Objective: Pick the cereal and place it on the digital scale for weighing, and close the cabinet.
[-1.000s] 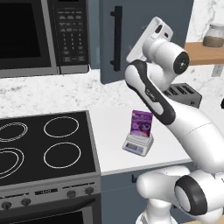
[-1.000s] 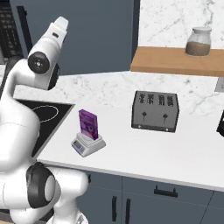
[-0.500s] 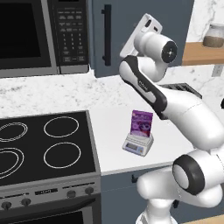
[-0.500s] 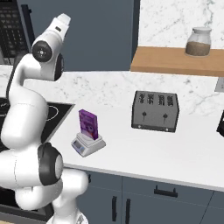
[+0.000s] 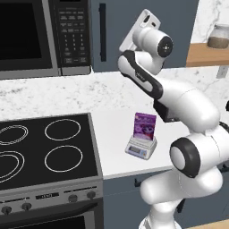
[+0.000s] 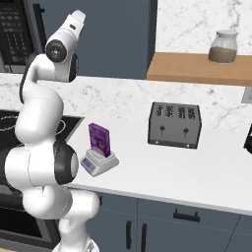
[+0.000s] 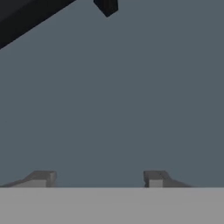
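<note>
The purple cereal [image 5: 145,124] box stands upright on the small silver-white digital scale [image 5: 141,146] near the counter's front edge, also seen as cereal [image 6: 99,140] on the scale [image 6: 99,162]. The arm is raised high, its white hand [image 5: 139,27] close up against the dark blue-grey cabinet [image 5: 134,13] door, right of the black bar handle [image 5: 103,32]. In the hand view my gripper [image 7: 98,178] faces the flat door [image 7: 131,96] at close range. Its fingertips [image 7: 43,177] stand apart with nothing between them. The handle's end [image 7: 107,6] shows at the top.
A black microwave [image 5: 36,36] hangs left of the cabinet, above the black stove [image 5: 44,147]. A black four-slot toaster [image 6: 174,124] stands on the counter to the right of the scale. A glass jar [image 6: 222,47] sits on a wooden shelf [image 6: 197,69].
The hand has swung left and up, closer to the cabinet door. The cereal and the scale have stayed in place.
</note>
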